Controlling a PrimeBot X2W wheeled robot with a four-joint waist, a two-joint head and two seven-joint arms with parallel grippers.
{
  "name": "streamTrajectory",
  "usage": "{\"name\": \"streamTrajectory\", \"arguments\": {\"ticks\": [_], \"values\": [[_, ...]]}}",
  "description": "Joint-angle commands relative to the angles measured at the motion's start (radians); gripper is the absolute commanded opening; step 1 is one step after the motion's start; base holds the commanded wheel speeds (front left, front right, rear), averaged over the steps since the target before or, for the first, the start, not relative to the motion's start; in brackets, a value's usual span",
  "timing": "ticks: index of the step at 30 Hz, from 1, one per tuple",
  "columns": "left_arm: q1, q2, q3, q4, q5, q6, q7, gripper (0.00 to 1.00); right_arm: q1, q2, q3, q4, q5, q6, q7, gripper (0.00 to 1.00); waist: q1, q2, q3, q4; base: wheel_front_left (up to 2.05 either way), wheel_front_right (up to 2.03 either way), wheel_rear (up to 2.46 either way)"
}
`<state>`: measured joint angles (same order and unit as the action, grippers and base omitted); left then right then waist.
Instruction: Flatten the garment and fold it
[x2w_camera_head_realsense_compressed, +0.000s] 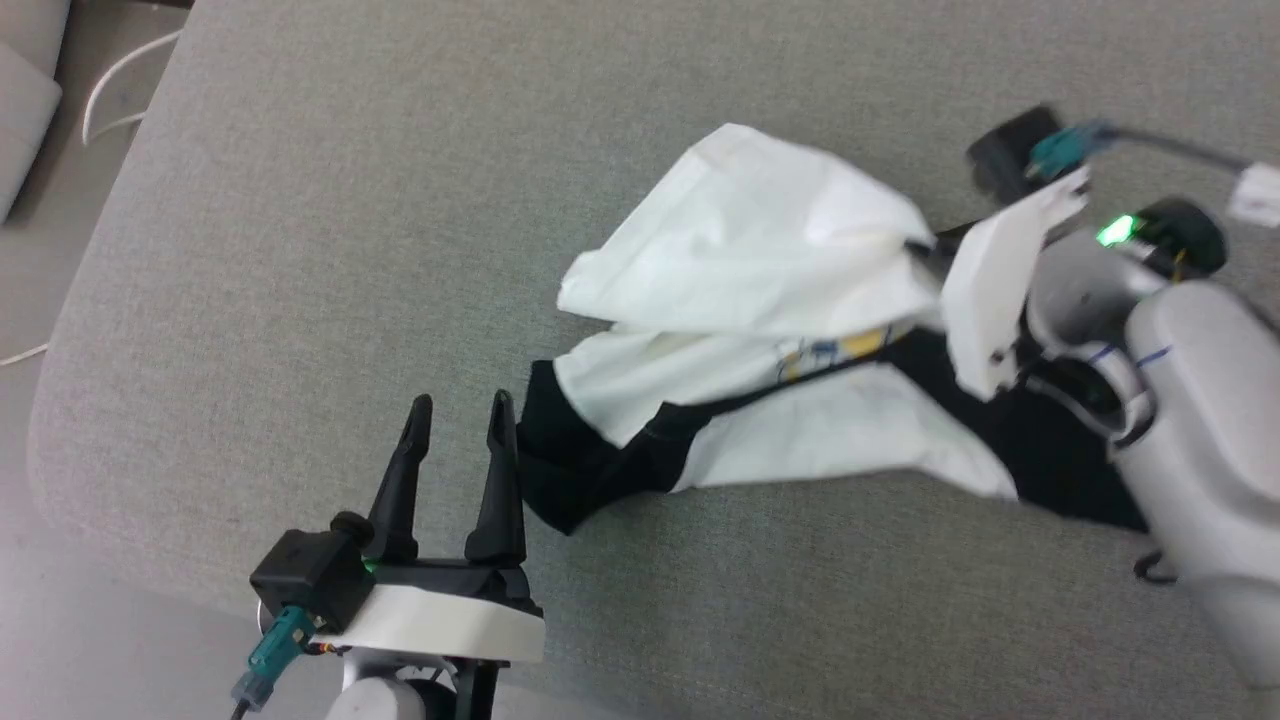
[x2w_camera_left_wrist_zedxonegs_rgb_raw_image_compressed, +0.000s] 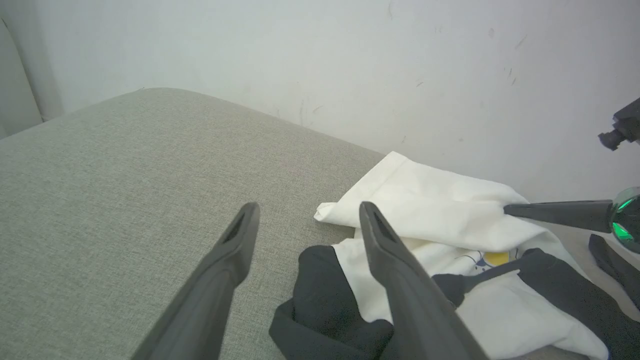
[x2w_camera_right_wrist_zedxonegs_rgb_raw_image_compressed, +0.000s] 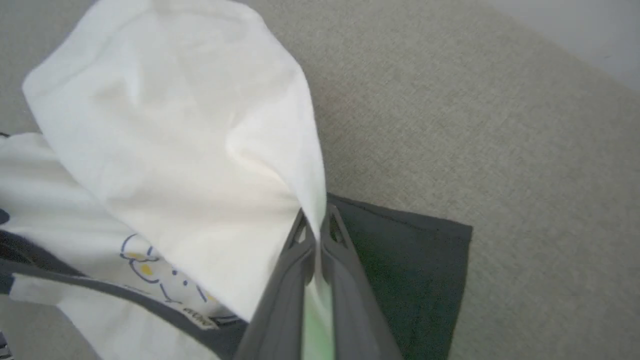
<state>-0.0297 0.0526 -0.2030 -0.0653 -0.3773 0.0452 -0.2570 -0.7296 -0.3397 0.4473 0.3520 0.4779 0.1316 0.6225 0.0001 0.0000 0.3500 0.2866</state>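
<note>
One gripper is engaged. The right gripper (x2w_camera_head_realsense_compressed: 915, 245) has its fingers (x2w_camera_right_wrist_zedxonegs_rgb_raw_image_compressed: 355, 300) pressed together on a gathered fold of white cloth, which rises from the pinch in a peaked tent. The left gripper (x2w_camera_head_realsense_compressed: 460, 405) hangs with fingers spread wide, holding nothing, just beside a black sleeve (x2w_camera_head_realsense_compressed: 570, 480).

Location: the shirt (x2w_camera_head_realsense_compressed: 760, 250) lies bunched on the grey cushion (x2w_camera_head_realsense_compressed: 350, 200), right of centre in the head view. White panels are doubled over one another, the print (x2w_camera_head_realsense_compressed: 830, 352) is half covered, and the other sleeve (x2w_camera_right_wrist_zedxonegs_rgb_raw_image_compressed: 410, 280) lies flat beside the right fingers.

Step in hand, as judged: drawing the folded-over white panel open so that the shirt can be flattened.

Procedure:
1. Check the pinch. How many layers it holds cannot be told from the right wrist view. If front and back are gripped together, the panel will not unfold.
2. Pull low and outward, away from the bunched mass. A high lift would likely drag the whole soft shirt up with it.
3. Anchor the opposite side. Bring the left gripper down on the near sleeve or hem. Unrestrained, the shirt will probably slide across the cushion instead of spreading.
4. Stay inside the cushion edge, which is near the left gripper.
5. Release only when the panel lies flat with the print exposed.
</note>
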Motion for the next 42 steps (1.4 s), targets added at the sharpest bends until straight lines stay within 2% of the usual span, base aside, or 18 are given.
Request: {"name": "streamTrajectory", "arguments": {"ticks": [1, 9, 13, 17, 18, 19, 20, 24, 30, 36, 42], "values": [[0.002, -0.002, 0.001, 0.002, 0.002, 0.002, -0.005, 1.00, -0.031, 0.001, -0.029, -0.010, 0.011, -0.001, -0.008, 0.00, -0.0001, 0.0000, -0.019, -0.014, 0.00, 0.00, 0.00], [0.016, -0.002, -0.009, -0.001, -0.004, 0.000, -0.005, 1.00, -0.102, -0.032, -0.256, -0.032, -0.037, -0.001, 0.012, 0.00, -0.0001, 0.0000, -0.008, -0.022, 0.00, 0.00, 0.00], [0.005, -0.002, -0.017, 0.000, -0.008, -0.005, -0.005, 1.00, -0.124, -0.056, -0.395, -0.008, -0.129, -0.001, 0.006, 0.00, -0.0001, 0.0000, 0.028, -0.015, 0.00, 0.00, 0.00], [-0.017, -0.002, -0.030, 0.009, -0.012, -0.014, -0.005, 1.00, -0.127, -0.088, -0.521, 0.039, -0.283, -0.001, -0.044, 0.00, -0.0001, 0.0000, 0.066, -0.002, 0.00, 0.00, 0.00], [-0.023, -0.002, -0.033, 0.012, -0.012, -0.017, -0.005, 1.00, -0.122, -0.091, -0.550, 0.055, -0.322, -0.001, -0.054, 0.16, -0.0001, 0.0000, 0.074, 0.001, 0.00, 0.00, 0.00], [-0.029, -0.002, -0.035, 0.015, -0.013, -0.019, -0.005, 1.00, -0.117, -0.084, -0.580, 0.069, -0.354, -0.001, -0.065, 0.67, -0.0001, 0.0000, 0.079, 0.004, 0.00, 0.00, 0.00], [-0.034, -0.002, -0.037, 0.017, -0.014, -0.020, -0.005, 1.00, -0.110, -0.073, -0.602, 0.082, -0.379, -0.001, -0.073, 1.00, -0.0001, 0.0000, 0.082, 0.006, 0.00, 0.00, 0.00], [-0.042, -0.002, -0.037, 0.025, -0.014, -0.020, -0.005, 1.00, -0.094, -0.025, -0.600, 0.097, -0.403, -0.001, -0.091, 1.00, -0.0001, 0.0000, 0.081, -0.001, 0.00, 0.00, 0.00], [-0.026, -0.002, -0.036, 0.046, -0.009, -0.022, -0.005, 1.00, -0.081, -0.028, -0.469, 0.040, -0.308, -0.001, -0.053, 1.00, -0.0001, 0.0000, 0.025, -0.026, 0.00, 0.00, 0.00], [-0.003, -0.002, -0.039, 0.049, -0.012, -0.018, -0.005, 1.00, -0.058, -0.053, -0.393, -0.106, -0.142, -0.001, 0.090, 1.00, -0.0001, 0.0000, -0.024, -0.042, 0.00, 0.00, 0.00], [0.010, -0.002, -0.037, 0.045, -0.015, -0.015, -0.005, 1.00, 0.051, -0.072, -0.376, -0.214, -0.037, -0.001, 0.335, 1.00, -0.0001, 0.0000, -0.037, -0.045, 0.00, 0.00, 0.00]]}}
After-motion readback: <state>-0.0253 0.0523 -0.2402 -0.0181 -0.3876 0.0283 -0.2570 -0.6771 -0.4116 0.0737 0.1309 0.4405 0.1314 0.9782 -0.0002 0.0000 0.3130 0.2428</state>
